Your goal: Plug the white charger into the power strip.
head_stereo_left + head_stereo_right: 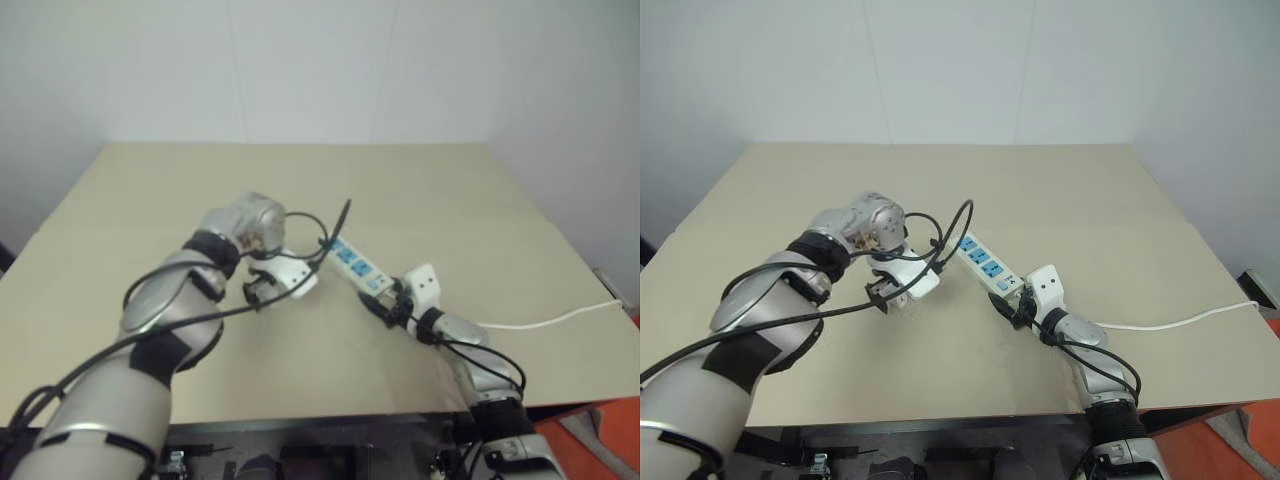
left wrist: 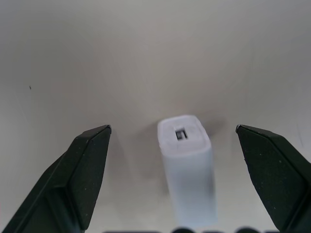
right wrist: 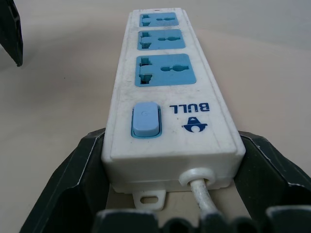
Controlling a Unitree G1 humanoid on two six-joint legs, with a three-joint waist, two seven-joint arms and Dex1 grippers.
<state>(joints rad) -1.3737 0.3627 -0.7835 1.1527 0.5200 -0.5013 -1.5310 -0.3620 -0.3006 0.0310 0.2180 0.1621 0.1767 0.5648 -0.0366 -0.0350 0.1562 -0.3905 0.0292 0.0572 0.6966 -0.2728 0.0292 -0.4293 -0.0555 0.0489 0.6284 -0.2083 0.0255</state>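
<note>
The white charger sits on the table directly beneath my left gripper. That gripper points down over it, open, with one black finger on each side and clear of it. In the head views my left gripper hovers just left of the power strip, a white bar with blue sockets lying at an angle mid-table. My right gripper is shut on the strip's cord end, near its blue switch, with its fingers against both long sides. The same gripper appears in the head view.
The strip's thin white cord trails right to the edge of the tan table. A black cable loops above my left wrist. A white wall stands behind the table. Something orange lies below the table's right corner.
</note>
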